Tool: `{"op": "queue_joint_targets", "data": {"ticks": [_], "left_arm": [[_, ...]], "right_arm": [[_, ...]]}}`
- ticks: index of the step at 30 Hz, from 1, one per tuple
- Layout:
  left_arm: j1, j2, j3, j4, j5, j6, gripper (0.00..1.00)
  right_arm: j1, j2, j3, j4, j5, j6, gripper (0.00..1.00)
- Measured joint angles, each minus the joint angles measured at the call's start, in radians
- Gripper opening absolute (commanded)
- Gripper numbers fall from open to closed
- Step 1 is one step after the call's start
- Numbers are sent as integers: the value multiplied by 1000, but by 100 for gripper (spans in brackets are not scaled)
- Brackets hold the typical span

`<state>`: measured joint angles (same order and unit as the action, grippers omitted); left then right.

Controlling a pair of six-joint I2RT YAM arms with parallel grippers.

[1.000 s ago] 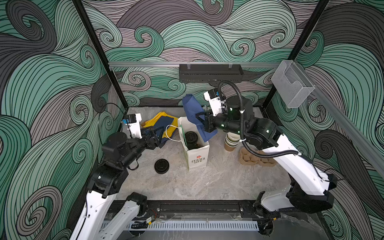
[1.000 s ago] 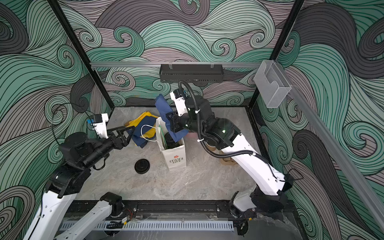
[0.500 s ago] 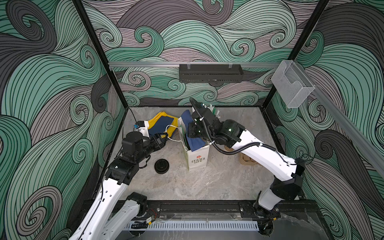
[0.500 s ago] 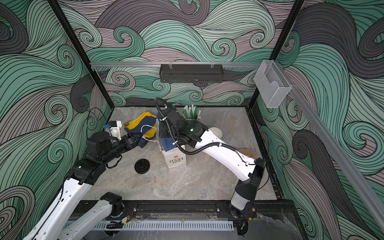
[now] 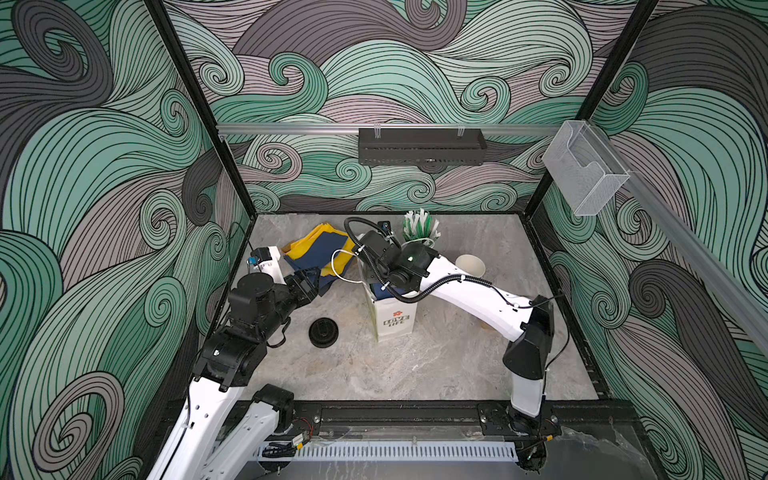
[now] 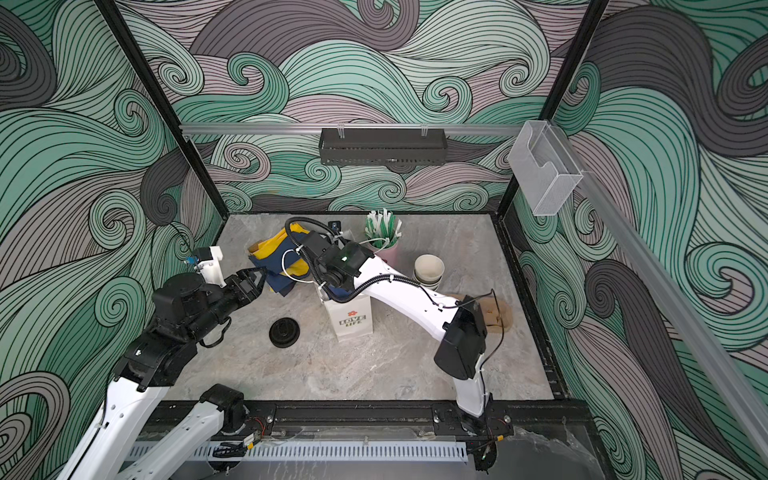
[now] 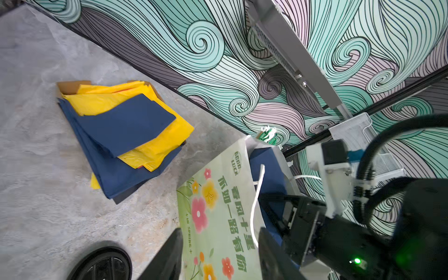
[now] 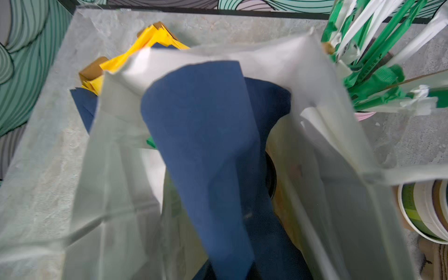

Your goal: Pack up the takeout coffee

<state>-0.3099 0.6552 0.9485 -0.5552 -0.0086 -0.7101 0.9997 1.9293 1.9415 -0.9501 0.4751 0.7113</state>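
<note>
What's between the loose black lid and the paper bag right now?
Nothing. Only bare marble tabletop separates the black lid from the paper bag; both top views show that gap.

Bag (image 5: pixel 392 320) in the middle, napkin (image 8: pixel 206 145) in it, lid (image 5: pixel 323 331) left, napkin stack (image 5: pixel 320 249) behind-left, cups (image 5: pixel 470 265) right

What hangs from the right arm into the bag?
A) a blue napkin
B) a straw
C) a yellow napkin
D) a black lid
A: the right wrist view shows a blue napkin reaching down into the open bag.
</note>
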Motion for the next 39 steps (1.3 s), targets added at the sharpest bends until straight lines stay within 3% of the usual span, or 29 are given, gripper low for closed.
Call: {"op": "queue_joint_targets", "data": {"ticks": [5,12,15,19,23,30,39], "left_arm": [[0,-20,25,-56,-79,2,53],[0,19,39,-160,-150,-52,55],[0,54,50,-196,-169,-82,56],[1,111,50,-208,-169,-125,56],[21,171,40,-184,-135,-180,55],[144,348,24,-127,2,-317,48],[255,622,24,43,106,-402,48]], "right_arm": [[0,13,5,-19,2,-5,38],[0,-11,47,-31,-2,-42,61],[0,-58,56,-33,-9,-76,61],[0,-153,57,-34,-21,-130,49],[-4,-220,63,-34,-58,-167,45],[-31,-235,63,-35,-123,-212,43],[-90,-237,63,-34,-137,-267,43]]}}
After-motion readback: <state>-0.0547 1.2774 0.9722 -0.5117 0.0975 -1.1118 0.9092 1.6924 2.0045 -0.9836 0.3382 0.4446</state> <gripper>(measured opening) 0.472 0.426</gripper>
